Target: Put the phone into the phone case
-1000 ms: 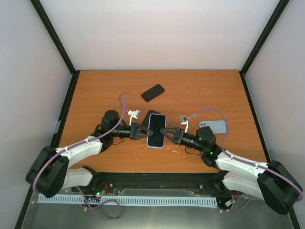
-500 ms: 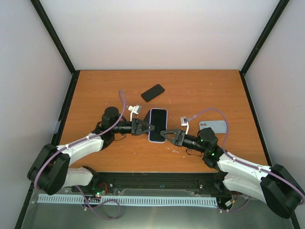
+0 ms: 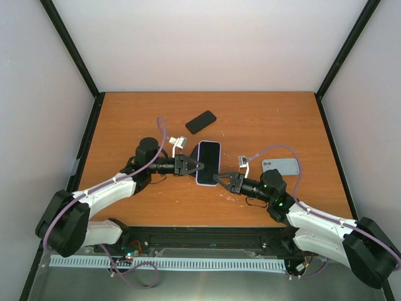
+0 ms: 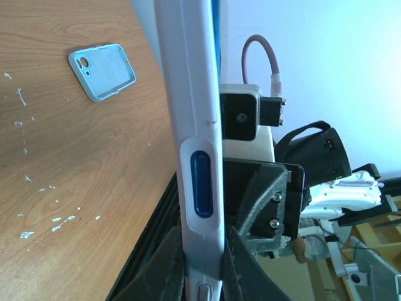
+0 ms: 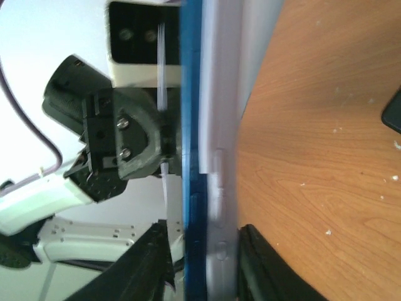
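A blue phone (image 3: 208, 163) sits in a lavender phone case, held screen up above the middle of the table. My left gripper (image 3: 199, 166) is shut on its left long edge; in the left wrist view the fingers (image 4: 163, 263) pinch the case (image 4: 194, 125) just below a blue side button. My right gripper (image 3: 217, 178) straddles the lower right edge. In the right wrist view one finger (image 5: 257, 257) touches the lavender case (image 5: 219, 94), while the other stands slightly off the blue phone edge (image 5: 191, 125).
A loose pale blue-grey case (image 3: 280, 166) lies face up at the right, also seen in the left wrist view (image 4: 101, 70). A black phone (image 3: 200, 121) lies flat farther back. The right arm's cable arcs near the loose case.
The cased phone has shifted slightly away from the arm bases with the left gripper. The right gripper narrowed at the lower right corner.
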Tool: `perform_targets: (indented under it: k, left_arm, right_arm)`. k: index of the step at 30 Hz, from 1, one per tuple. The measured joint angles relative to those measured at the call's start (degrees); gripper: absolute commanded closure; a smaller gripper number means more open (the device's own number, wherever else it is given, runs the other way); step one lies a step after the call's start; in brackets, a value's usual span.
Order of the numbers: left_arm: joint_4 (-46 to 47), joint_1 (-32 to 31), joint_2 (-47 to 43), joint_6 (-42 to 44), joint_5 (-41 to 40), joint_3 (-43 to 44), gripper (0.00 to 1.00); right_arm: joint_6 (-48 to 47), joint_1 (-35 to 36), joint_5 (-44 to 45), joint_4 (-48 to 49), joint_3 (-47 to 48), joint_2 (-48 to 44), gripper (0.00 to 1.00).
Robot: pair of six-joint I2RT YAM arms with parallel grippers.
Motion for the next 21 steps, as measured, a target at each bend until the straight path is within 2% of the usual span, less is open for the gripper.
perform_targets:
  k: [3, 7, 13, 14, 17, 19, 21]
  left_arm:
    - [-3.3, -0.2, 0.0, 2.5, -0.7, 1.6, 0.95]
    - [-7.4, -0.6, -0.1, 5.2, -1.3, 3.2, 0.94]
    - [-11.0, -0.9, -0.7, 7.9, -2.3, 3.6, 0.94]
    - [-11.3, -0.9, -0.9, 8.1, -2.4, 3.6, 0.94]
    - [-12.2, -0.9, -1.5, 8.3, -2.5, 3.6, 0.94]
    - [-11.8, -0.9, -1.7, 8.0, -2.1, 3.5, 0.94]
    - [-10.1, -0.6, -2.1, 6.8, -2.3, 2.4, 0.94]
  right_arm:
    - [0.2, -0.1, 1.1, -2.3, 0.0, -1.1, 0.89]
    - [0.2, 0.0, 1.7, -4.4, 0.0, -3.0, 0.97]
    - [0.3, 0.0, 1.6, -5.9, 0.0, -3.2, 0.97]
    - [0.5, 0.0, 1.5, -6.0, 0.0, -3.2, 0.94]
    - [0.9, 0.2, 1.1, -5.7, 0.0, -2.9, 0.67]
    - [1.4, 0.2, 0.7, -5.1, 0.0, -2.3, 0.53]
    - [1.6, 0.1, -0.2, -3.5, 0.0, -1.5, 0.44]
